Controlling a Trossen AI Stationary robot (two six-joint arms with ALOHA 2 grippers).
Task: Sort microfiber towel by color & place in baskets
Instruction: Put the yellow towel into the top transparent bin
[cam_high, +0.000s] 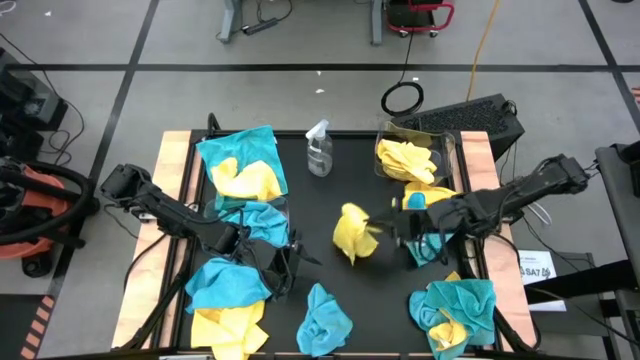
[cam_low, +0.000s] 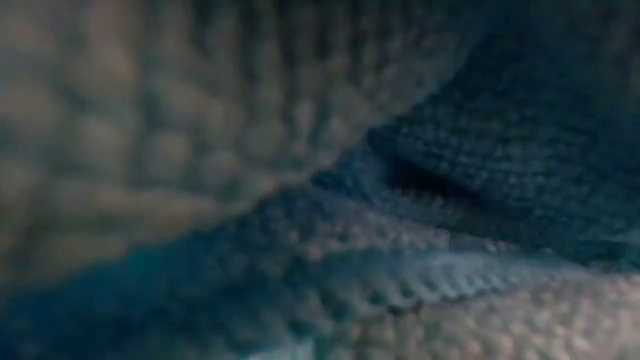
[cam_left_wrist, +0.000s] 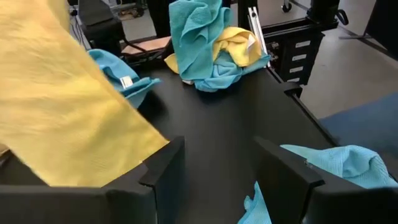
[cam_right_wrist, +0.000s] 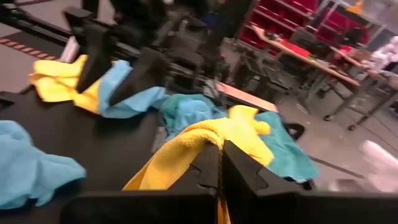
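Right tool (cam_high: 378, 232) sits over mid-bench, fingers together, clamped on a yellow towel (cam_high: 352, 232) that hangs bunched from its tip, lifted off the black bench (cam_high: 330, 195); right wrist view shows the same yellow cloth (cam_right_wrist: 205, 140) pinched between the two dark fingers. Left tool (cam_high: 292, 262) is raised over the bench's left-centre, fingers apart w/ nothing between them; left wrist view shows bare black top in the gap betw. its fingers (cam_left_wrist: 165, 171). Yellow cloth fills the left side of that wrist view, seems to lie beside the tool, not in it — view too close to be sure. Far-right basket (cam_high: 440, 140) holds several yellow towels (cam_high: 405, 160). Second basket (cam_high: 283, 205) at left, just by the left arm, has teal towel (cam_high: 258, 220) in it, prob. only teal, edges hard to make out. Loose piles: teal + yellow heap (cam_high: 242, 165) at far-left corner; teal over yellow (cam_high: 228, 300) at near-left; single teal towel (cam_high: 325, 320) near-centre edge; teal w/ yellow mixed (cam_high: 455, 312) near-right. One more teal cloth (cam_high: 428, 250) under the right arm, w/ a yellow scrap at the arm by the basket. Clear spray bottle (cam_high: 319, 150) stands upright at the far-centre of the bench, apart from both tools. Low view blocked by cloth weave right against the lens, teal and pale, nothing else readable.
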